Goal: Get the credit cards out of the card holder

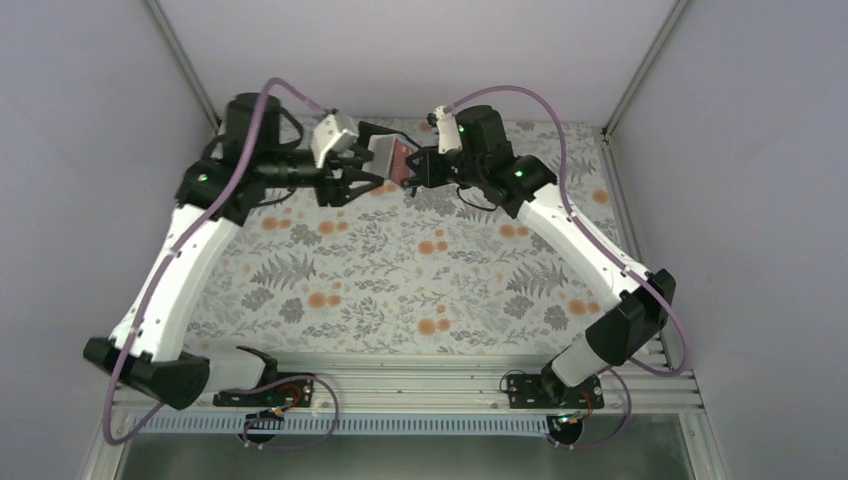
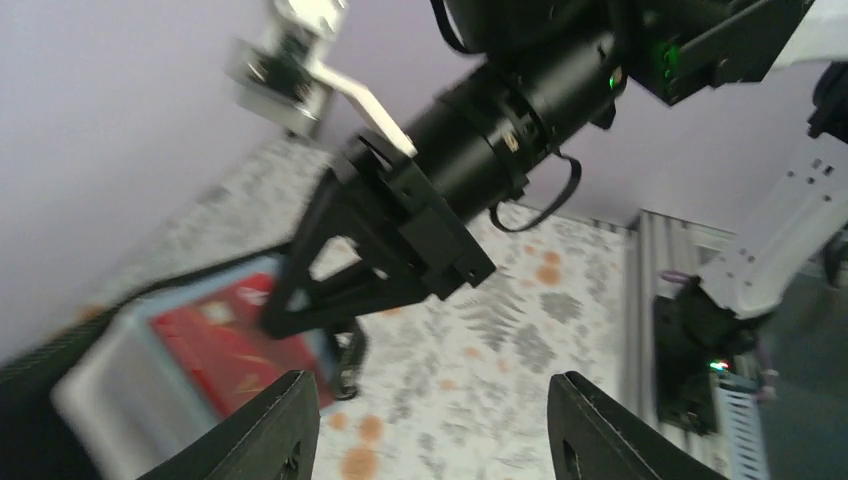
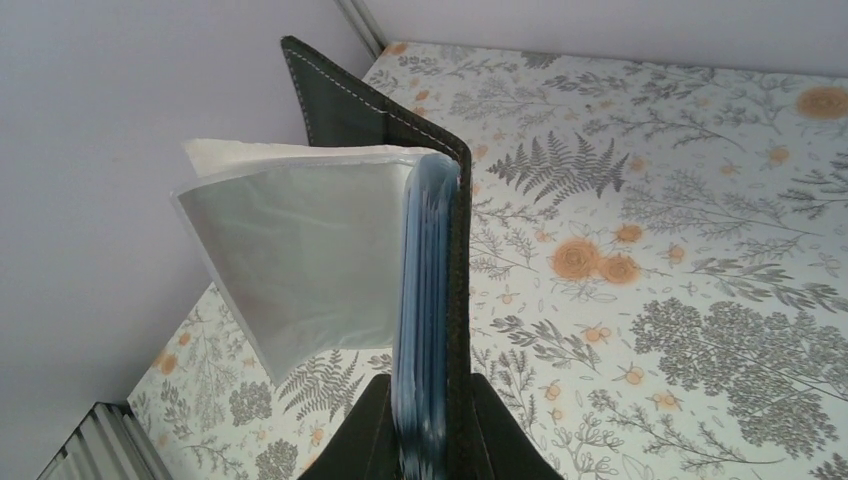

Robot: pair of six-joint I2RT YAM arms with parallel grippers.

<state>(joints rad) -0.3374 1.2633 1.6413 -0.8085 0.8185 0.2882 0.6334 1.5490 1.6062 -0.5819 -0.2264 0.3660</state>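
Observation:
The card holder point(image 3: 459, 230) hangs edge-on, its black cover bent open, with my right gripper point(image 3: 432, 435) shut on its lower end. Blue inner sleeves point(image 3: 422, 300) stack against the cover, and one clear sleeve point(image 3: 300, 260) fans out to the left. In the top view the holder point(image 1: 383, 150) is held up near the table's back edge, between both grippers. A red credit card point(image 2: 215, 345) sits in its open face, and shows red from above point(image 1: 402, 158). My left gripper point(image 2: 430, 400) is open just beside the holder, with only tablecloth between its fingers.
A floral cloth point(image 1: 400, 270) covers the table. Purple walls close in at the back and both sides. An aluminium rail point(image 1: 420, 385) with both arm bases runs along the near edge. The right arm's black wrist point(image 2: 480, 140) crosses the left wrist view.

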